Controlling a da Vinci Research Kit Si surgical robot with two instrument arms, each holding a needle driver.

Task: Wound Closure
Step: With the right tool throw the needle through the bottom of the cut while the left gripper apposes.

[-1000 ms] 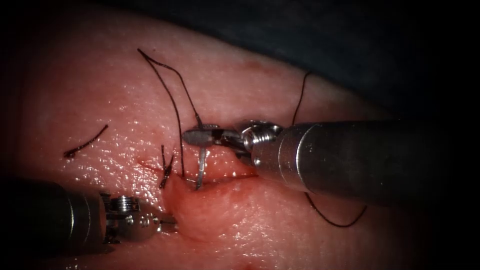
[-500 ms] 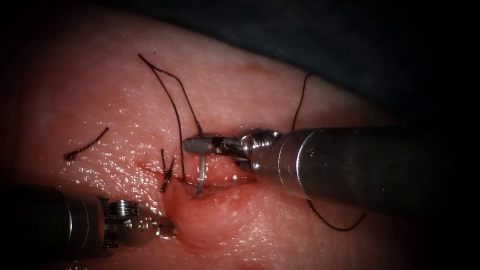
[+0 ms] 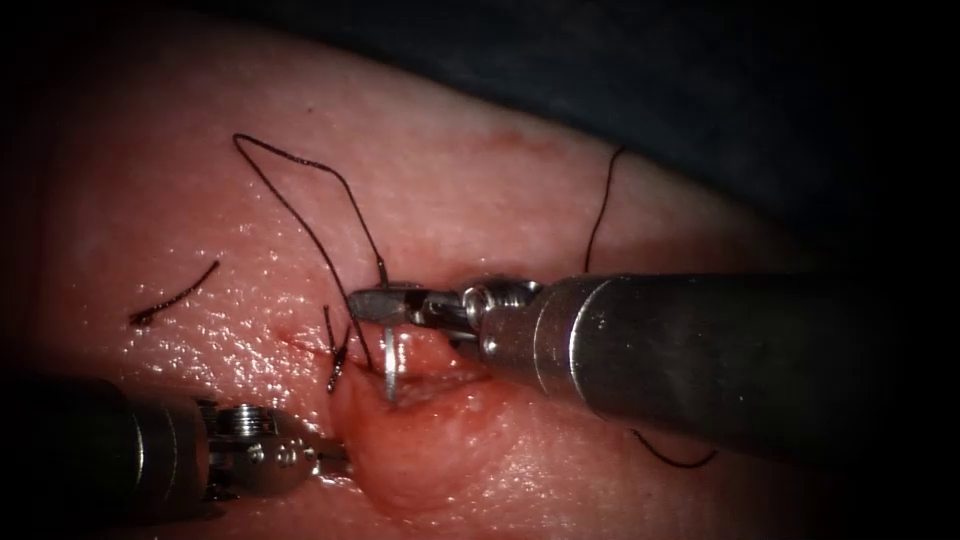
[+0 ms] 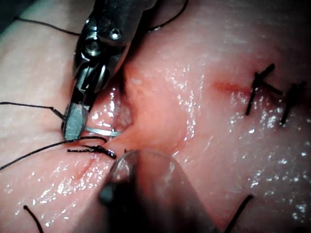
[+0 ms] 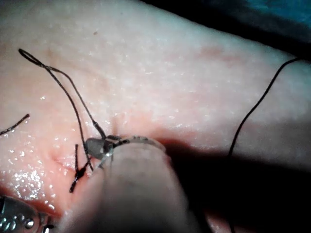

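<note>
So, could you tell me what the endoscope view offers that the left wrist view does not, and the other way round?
Endoscope view: the bend of the thread's loop, up and left of the cut.

Left wrist view: two tied stitches on the tissue.

Both: the right tool shut on the needle near its thread end, its tip in the tissue at the cut beside a knotted stitch. The left tool is at the raised lip; what it holds I cannot tell.
</note>
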